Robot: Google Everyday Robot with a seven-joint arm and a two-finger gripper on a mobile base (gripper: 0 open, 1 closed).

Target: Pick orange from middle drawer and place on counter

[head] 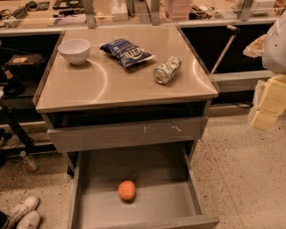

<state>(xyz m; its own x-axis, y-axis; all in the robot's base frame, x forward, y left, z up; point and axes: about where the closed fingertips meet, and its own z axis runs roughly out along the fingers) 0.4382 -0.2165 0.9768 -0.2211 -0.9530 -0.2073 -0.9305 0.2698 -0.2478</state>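
Observation:
The orange (127,190) lies on the flat floor of the middle drawer (156,172), which is pulled open toward me below the counter (111,85). The orange sits slightly left of the drawer's centre, near its front, apart from the walls. The counter is a brushed-steel top on the grey cabinet. My gripper (268,105) shows as pale yellow blocks at the right edge of the view, beside the cabinet well above counter height, well to the right of and above the orange. It holds nothing that I can see.
On the counter stand a white bowl (74,50), a blue chip bag (126,52) and a can (166,69). A shut, scratched drawer front (129,133) overhangs the open drawer. A cluttered bench (134,11) runs behind. White shoes (22,214) lie bottom left.

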